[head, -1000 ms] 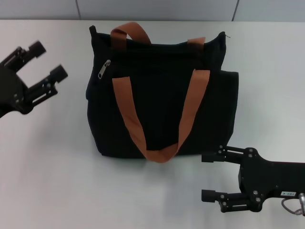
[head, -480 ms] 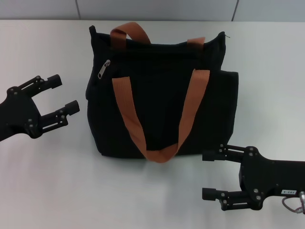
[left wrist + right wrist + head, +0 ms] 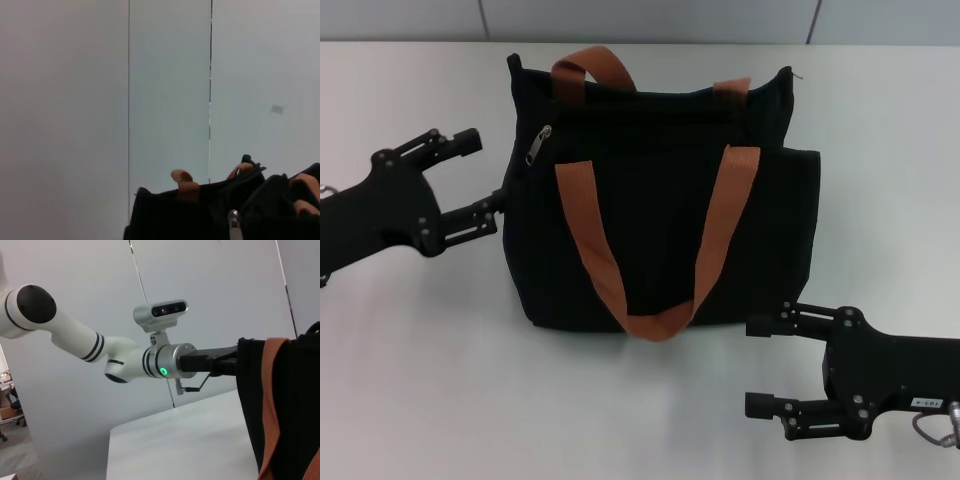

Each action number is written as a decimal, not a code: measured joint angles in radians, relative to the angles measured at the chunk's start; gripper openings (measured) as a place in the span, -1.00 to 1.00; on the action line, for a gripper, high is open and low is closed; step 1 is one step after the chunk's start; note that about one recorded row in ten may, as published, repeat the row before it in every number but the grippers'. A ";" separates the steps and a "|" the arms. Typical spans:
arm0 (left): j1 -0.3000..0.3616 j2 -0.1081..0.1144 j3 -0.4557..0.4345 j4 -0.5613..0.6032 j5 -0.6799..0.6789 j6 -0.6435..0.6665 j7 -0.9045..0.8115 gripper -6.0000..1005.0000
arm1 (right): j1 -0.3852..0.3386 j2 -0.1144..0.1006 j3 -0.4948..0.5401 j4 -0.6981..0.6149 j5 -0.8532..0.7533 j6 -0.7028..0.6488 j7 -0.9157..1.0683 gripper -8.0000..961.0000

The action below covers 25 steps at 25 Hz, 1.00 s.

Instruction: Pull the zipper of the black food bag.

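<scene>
From the head view, the left gripper (image 3: 488, 178) is hovering spread open at the side of the black food bag (image 3: 660, 230); the zipper (image 3: 537, 145) is lying just beyond its upper finger. Soft fabric will probably yield, so pinch the small stiff tab. The right gripper (image 3: 765, 367) is waiting open, near the bag's front corner.

At the left wrist, the silver tab (image 3: 233, 222) is showing close ahead.

At the right wrist, the left arm (image 3: 125, 365) is reaching the bag's edge.

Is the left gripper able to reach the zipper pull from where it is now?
Probably yes. The left gripper is open at the black food bag's left side, and the zipper lies exposed on the near panel close by, clear of the orange-brown straps.
</scene>
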 joint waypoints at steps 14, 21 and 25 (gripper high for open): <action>-0.074 -0.027 -0.001 0.005 0.031 -0.094 0.060 0.54 | 0.005 0.000 0.017 -0.002 0.003 0.000 0.001 0.64; -0.070 -0.027 -0.001 0.019 0.028 -0.111 0.078 0.53 | 0.005 -0.001 0.026 -0.003 0.004 -0.001 0.001 0.64; -0.069 -0.028 0.009 0.028 0.031 -0.109 0.107 0.53 | 0.005 -0.001 0.030 -0.003 0.004 -0.003 0.001 0.64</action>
